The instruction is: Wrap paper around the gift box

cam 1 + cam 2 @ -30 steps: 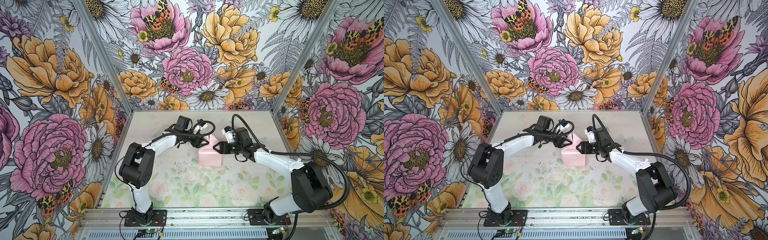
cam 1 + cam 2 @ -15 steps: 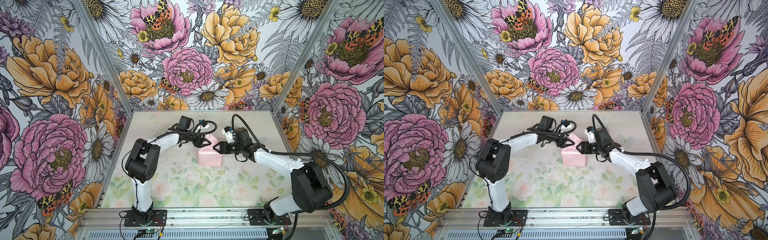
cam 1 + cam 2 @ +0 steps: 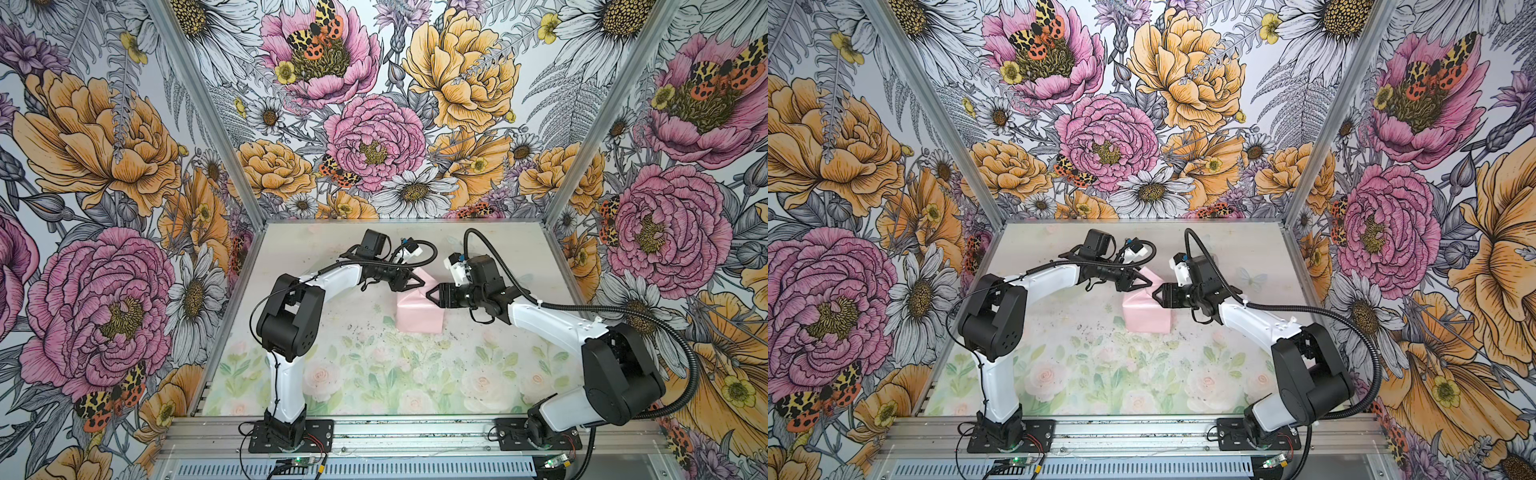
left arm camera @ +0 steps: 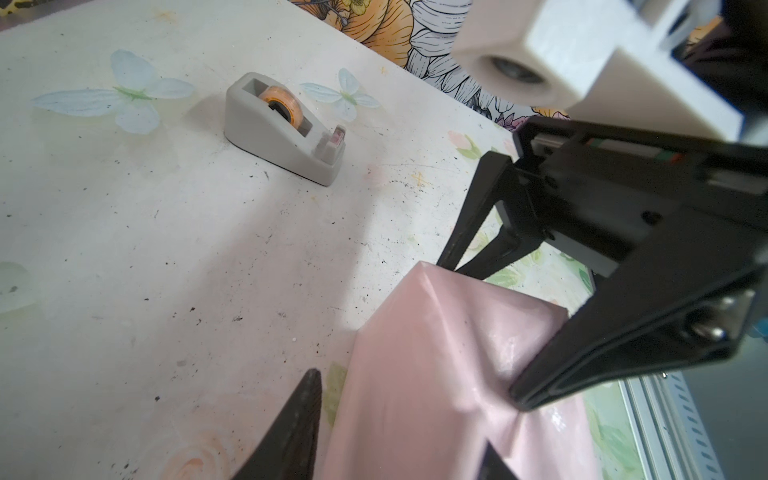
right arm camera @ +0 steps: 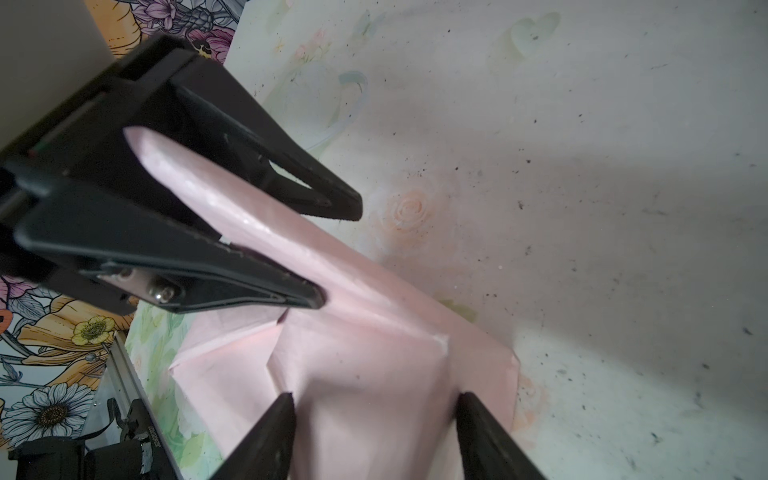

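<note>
No legible text, label, brand, number or sign was found in any view. A short line of small white print was noted on a black arm link (image 5: 151, 436) in the right wrist view, but it was too small and blurred to be read.
</note>
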`<move>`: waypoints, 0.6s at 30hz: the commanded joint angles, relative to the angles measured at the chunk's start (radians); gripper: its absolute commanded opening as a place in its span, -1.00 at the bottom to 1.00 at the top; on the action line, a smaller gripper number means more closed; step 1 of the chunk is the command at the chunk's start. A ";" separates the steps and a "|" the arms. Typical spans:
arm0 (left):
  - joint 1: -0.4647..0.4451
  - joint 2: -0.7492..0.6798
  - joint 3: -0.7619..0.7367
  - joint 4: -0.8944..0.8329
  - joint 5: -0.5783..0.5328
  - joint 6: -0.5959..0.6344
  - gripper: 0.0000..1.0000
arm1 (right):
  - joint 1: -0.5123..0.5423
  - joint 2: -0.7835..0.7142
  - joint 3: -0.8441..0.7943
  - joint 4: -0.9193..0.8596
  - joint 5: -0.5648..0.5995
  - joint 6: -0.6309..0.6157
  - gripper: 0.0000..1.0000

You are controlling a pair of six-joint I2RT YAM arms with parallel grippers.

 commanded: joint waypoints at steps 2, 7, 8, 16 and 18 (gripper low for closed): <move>-0.008 0.017 -0.006 -0.013 0.020 0.044 -0.38 | 0.005 0.003 -0.028 -0.064 0.030 -0.031 0.25; -0.006 -0.005 -0.026 -0.015 0.008 0.044 -0.56 | -0.007 -0.115 -0.040 -0.090 0.057 -0.019 0.24; -0.006 -0.012 -0.030 -0.015 0.000 0.042 -0.60 | -0.011 -0.157 -0.046 -0.102 0.068 -0.016 0.23; -0.007 -0.046 -0.057 -0.015 -0.050 0.036 -0.66 | 0.010 -0.436 -0.180 -0.119 0.040 0.089 0.07; -0.005 -0.050 -0.060 -0.015 -0.064 0.031 -0.69 | 0.048 -0.473 -0.225 -0.113 0.055 0.130 0.05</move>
